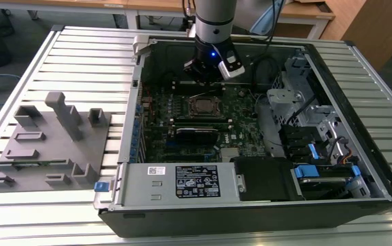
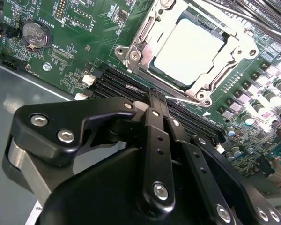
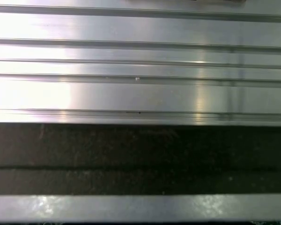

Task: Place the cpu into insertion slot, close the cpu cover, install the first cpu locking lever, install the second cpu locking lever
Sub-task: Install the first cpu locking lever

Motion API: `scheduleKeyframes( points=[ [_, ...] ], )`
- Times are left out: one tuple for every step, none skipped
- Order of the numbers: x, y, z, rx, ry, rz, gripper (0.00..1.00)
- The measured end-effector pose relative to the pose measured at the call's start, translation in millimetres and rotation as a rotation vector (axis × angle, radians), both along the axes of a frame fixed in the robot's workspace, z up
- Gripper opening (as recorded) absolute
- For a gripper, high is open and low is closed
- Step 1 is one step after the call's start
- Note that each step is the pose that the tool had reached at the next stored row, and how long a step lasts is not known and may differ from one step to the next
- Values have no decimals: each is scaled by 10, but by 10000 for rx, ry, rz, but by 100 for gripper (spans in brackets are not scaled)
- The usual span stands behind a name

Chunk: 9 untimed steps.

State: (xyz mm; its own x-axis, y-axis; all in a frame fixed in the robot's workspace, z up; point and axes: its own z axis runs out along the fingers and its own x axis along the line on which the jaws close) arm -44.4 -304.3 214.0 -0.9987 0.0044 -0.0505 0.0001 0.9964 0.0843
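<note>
The cpu (image 2: 189, 51) sits in its socket just ahead of my fingertips, my gripper (image 2: 153, 94) pinched closed on nothing, arm upright and reaching down into the computer case (image 1: 250, 220), the cpu cover (image 2: 143, 37) flat around the chip, its far edge cut off.

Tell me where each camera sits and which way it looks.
Exterior view: off the arm, looking down into the open computer case; arm and gripper show.
Second wrist view: on the arm, looking past the gripper at the cpu.
First wrist view: on the arm, facing metal slats.
Shared: exterior and second wrist views both show gripper and cpu.
</note>
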Motion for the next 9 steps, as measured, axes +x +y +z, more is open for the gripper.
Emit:
scheduleKeyframes(
  points=[
    [0,0,0,0,0,0,11],
    [1,2,0,-1,0,2,11],
    [1,3,0,-1,0,2,11],
    [1,5,-1,0,-1,2,11],
    [0,11,-2,0,0,1,11],
    [0,19,-2,0,0,1,11],
    [0,19,-3,0,-1,1,11],
    [0,19,-4,1,-1,1,11],
    [1,20,-9,2,-2,1,11]
  ],
)
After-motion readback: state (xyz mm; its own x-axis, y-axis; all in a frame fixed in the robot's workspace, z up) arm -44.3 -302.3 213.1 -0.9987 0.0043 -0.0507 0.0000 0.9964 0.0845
